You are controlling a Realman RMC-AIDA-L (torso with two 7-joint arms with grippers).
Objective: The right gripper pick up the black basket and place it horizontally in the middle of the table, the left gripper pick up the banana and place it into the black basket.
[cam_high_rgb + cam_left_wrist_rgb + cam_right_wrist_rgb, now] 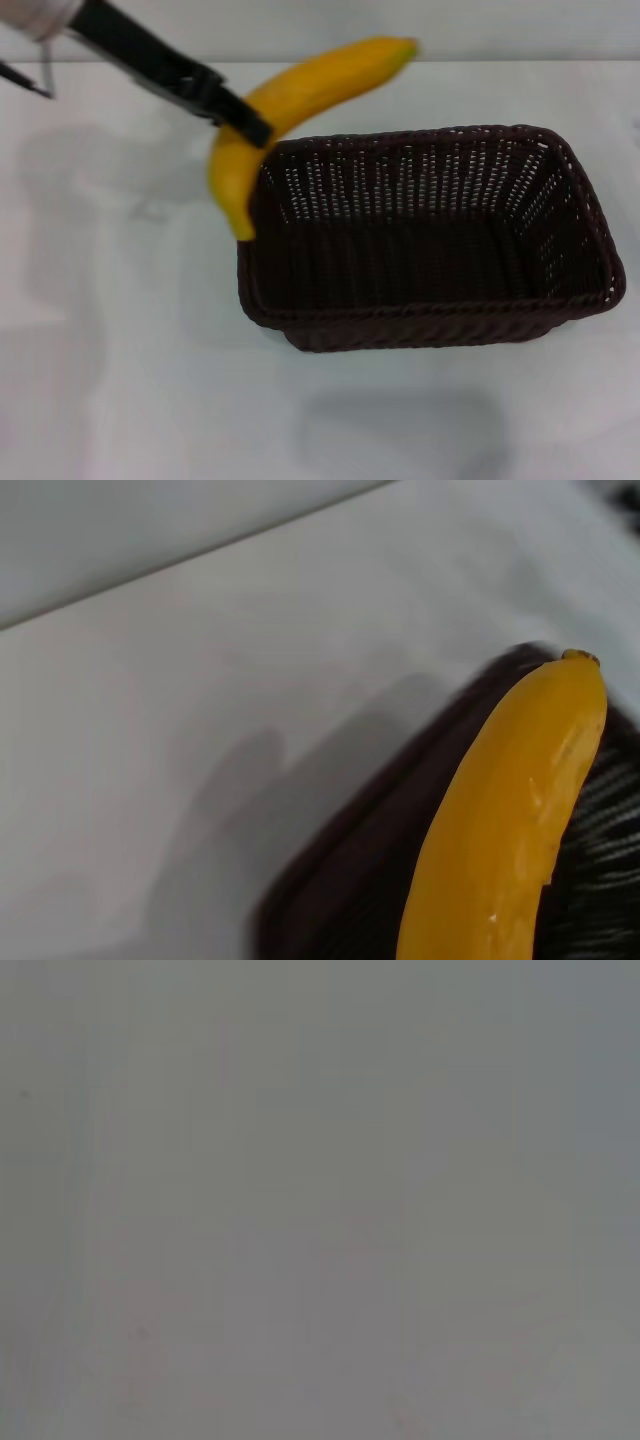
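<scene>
The black basket [430, 240] lies lengthwise across the middle of the white table [110, 330], open side up and empty. My left gripper [243, 118] comes in from the upper left and is letting go of the yellow banana [300, 95]. The banana is in the air over the basket's left rim. One banana end points down beside that rim, the other up and to the right. In the left wrist view the banana [510, 820] hangs over the basket's dark rim [360, 820]. The right gripper is out of view; its wrist view shows only a plain grey surface.
The table's far edge [520, 60] meets a pale wall at the back. A thin dark part [25, 80] shows at the far left edge.
</scene>
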